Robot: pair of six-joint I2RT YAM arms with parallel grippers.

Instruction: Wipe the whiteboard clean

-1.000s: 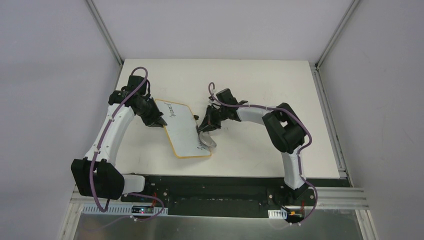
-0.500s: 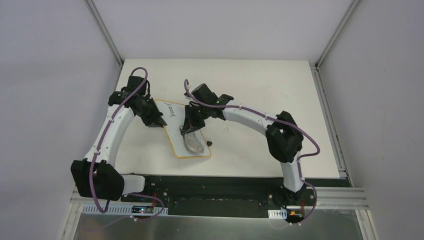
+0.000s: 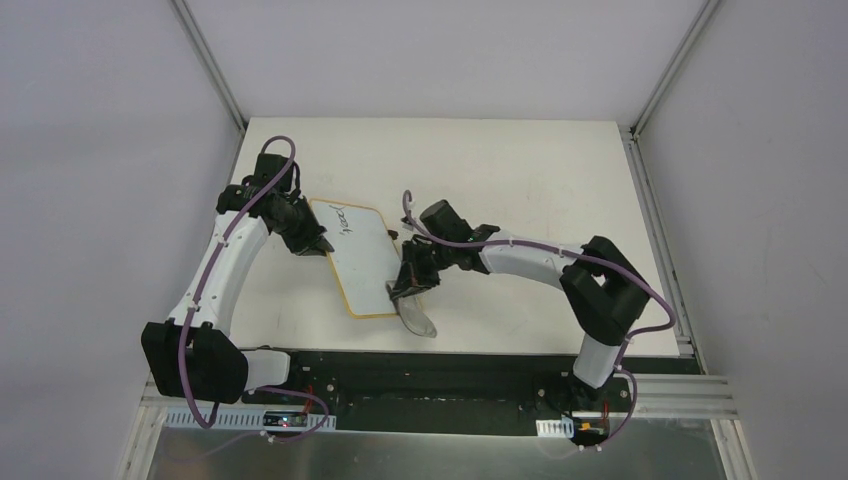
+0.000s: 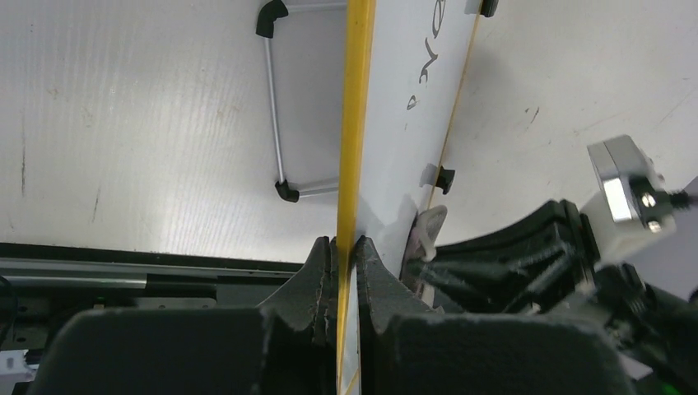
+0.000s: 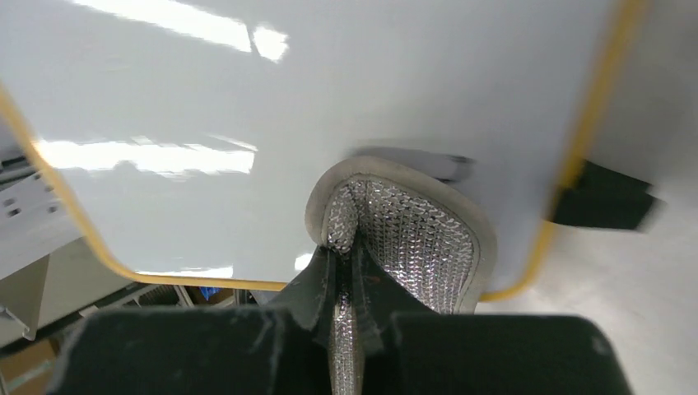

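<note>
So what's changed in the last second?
The right tool, shut on the grey pad, swept left onto the whiteboard, then drew back toward its near right corner, where the pad overhangs the rim. The left tool kept its clamp on the left edge; the writing at the far end remains.

The whiteboard [image 3: 360,256] is mostly blank, black writing at far end

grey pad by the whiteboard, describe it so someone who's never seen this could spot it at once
On the white table, find the tan-rimmed whiteboard that the left gripper clamps by one edge. At the board's near right corner the right gripper pinches a grey oblong pad. It alone looks soft, with a silvery mesh face.
</note>
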